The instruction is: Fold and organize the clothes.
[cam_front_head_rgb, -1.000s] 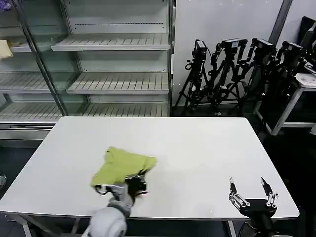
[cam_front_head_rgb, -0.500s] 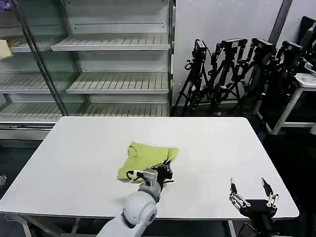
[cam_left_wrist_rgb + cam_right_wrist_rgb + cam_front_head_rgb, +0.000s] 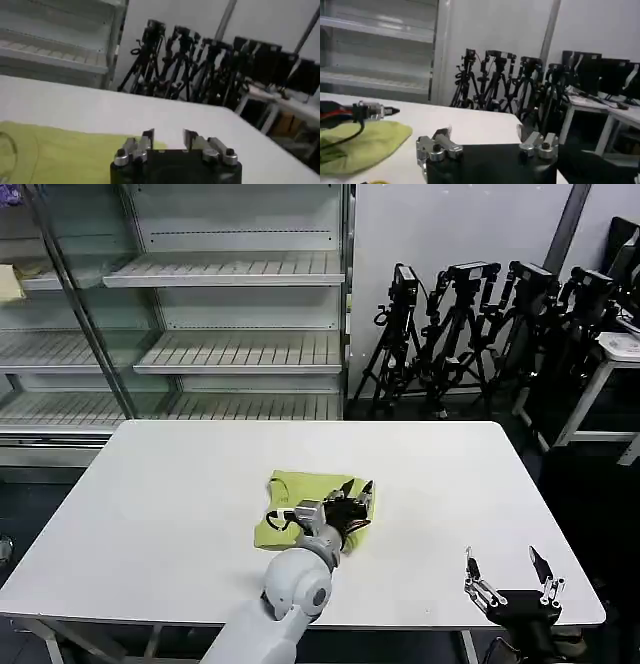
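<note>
Your left gripper [image 3: 358, 492] sits over the right edge of the crumpled lime yellow-green cotton T-shirt [image 3: 290, 506] mid-table, fingers spread with nothing between them. Your right gripper [image 3: 508, 569] waits, wide apart, at the white table's [image 3: 430, 474] near right corner.

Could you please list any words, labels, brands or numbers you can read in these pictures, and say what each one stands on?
None can be read.
T-shirt: plain yellow-green side up, no print in sight.
Left tool and right tool: no readable marking.
Shelves and tripods: any labels too small to read.
</note>
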Controlling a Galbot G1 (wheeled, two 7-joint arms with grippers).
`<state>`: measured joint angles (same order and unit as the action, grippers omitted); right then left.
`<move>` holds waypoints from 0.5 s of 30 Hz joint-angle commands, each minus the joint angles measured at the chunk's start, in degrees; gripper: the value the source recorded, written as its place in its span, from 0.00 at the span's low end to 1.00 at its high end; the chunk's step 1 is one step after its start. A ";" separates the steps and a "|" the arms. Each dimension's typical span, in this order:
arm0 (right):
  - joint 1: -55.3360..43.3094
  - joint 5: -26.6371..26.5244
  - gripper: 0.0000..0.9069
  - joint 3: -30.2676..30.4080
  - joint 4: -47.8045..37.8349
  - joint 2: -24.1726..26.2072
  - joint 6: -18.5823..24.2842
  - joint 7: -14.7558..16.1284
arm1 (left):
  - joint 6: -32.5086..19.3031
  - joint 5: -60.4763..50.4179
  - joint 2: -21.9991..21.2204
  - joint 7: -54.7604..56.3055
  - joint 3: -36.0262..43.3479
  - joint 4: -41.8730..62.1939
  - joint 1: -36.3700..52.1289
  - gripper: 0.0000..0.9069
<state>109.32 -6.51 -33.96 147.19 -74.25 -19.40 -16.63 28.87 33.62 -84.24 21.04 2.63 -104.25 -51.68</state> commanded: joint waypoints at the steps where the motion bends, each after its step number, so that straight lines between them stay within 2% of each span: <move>1: -0.56 0.02 1.00 0.19 2.81 0.36 0.20 0.37 | -4.79 3.95 3.18 -1.13 -7.07 -15.61 -10.87 1.00; 2: -0.93 0.01 1.00 0.19 2.81 0.57 0.74 0.60 | -4.79 0.35 3.82 -1.72 -8.06 -17.69 -12.93 1.00; 3: -1.15 -0.04 1.00 0.23 2.81 0.74 0.98 0.83 | -4.60 -10.06 5.05 -2.99 -9.79 -20.08 -15.65 1.00; 4: -1.29 -0.04 1.00 0.27 2.81 0.81 1.12 0.94 | -4.93 -12.61 5.85 -4.16 -10.68 -21.24 -16.48 1.00; 6: -1.61 -0.24 1.00 0.52 2.43 1.01 1.23 1.55 | -8.29 -23.31 6.80 -7.64 -15.57 -24.73 -24.15 1.00; 7: -1.60 -0.27 1.00 0.64 2.25 1.12 1.38 1.86 | -8.37 -26.23 6.86 -8.14 -17.32 -26.48 -26.96 1.00; 10: -1.86 -0.47 1.00 0.76 1.52 1.57 2.26 2.62 | -10.31 -33.46 6.37 -10.64 -21.48 -29.71 -35.67 1.00; 15: -4.21 -2.25 1.00 0.72 0.08 2.89 2.10 2.74 | -11.30 -36.28 4.73 -11.63 -23.91 -30.65 -39.13 1.00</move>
<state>107.41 -7.20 -33.27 147.20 -72.54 -17.88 -14.65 22.08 17.61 -80.12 14.68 -10.66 -124.11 -72.33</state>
